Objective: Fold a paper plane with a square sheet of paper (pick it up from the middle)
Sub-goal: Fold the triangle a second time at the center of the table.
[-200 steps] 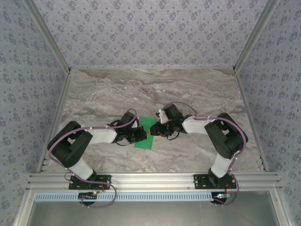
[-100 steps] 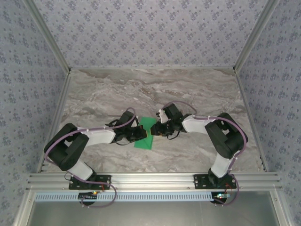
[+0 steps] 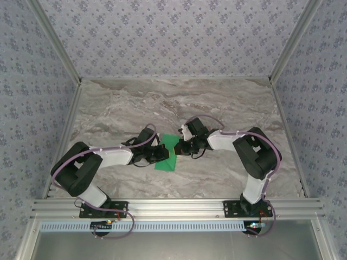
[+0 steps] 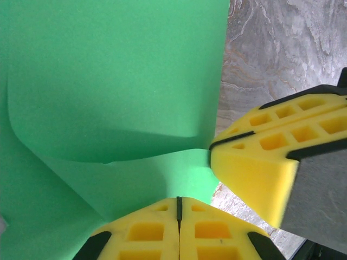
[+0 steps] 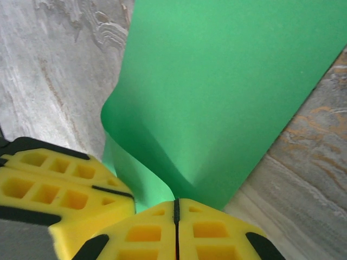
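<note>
Before me lies a grey marbled surface (image 3: 135,108), evenly lit, boxed in by walls (image 3: 173,38) of blue-grey flowered wallpaper, with aluminium rails (image 3: 173,206) along its near edge.

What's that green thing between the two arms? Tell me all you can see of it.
The sheet of paper is thin, plain, bright green and matte. It lies on the marbled table, one side lifted and curled into a soft bend. The left hand and the right hand are both shut on it, close together.
</note>
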### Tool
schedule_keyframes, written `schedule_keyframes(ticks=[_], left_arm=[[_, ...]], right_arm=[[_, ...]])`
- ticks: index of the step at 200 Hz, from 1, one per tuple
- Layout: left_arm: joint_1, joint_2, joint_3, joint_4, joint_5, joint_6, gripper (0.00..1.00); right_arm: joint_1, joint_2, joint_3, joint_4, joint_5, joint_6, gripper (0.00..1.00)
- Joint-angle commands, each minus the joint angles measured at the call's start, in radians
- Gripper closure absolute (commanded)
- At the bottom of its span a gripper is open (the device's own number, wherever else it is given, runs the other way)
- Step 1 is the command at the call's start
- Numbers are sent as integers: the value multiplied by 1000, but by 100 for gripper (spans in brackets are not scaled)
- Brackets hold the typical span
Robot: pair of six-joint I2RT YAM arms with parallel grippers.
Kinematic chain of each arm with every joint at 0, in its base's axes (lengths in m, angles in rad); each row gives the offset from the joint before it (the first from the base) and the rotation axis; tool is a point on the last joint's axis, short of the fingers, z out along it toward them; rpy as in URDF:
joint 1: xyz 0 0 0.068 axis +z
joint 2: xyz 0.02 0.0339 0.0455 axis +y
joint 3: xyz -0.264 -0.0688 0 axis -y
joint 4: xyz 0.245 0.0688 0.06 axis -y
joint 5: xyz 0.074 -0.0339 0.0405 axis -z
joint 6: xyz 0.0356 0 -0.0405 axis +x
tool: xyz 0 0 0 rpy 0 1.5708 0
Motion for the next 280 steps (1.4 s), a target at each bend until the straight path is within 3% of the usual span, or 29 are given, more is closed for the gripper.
schedule_keyframes(ticks=[1,280], left_arm=[[-7,-15,6,-20,-3,19,93],[-7,7,4,-10,9,28,93]], right_arm=[[-4,17,33,-41,23,-31,92],[-12,76,77,-106,87,-58,95]])
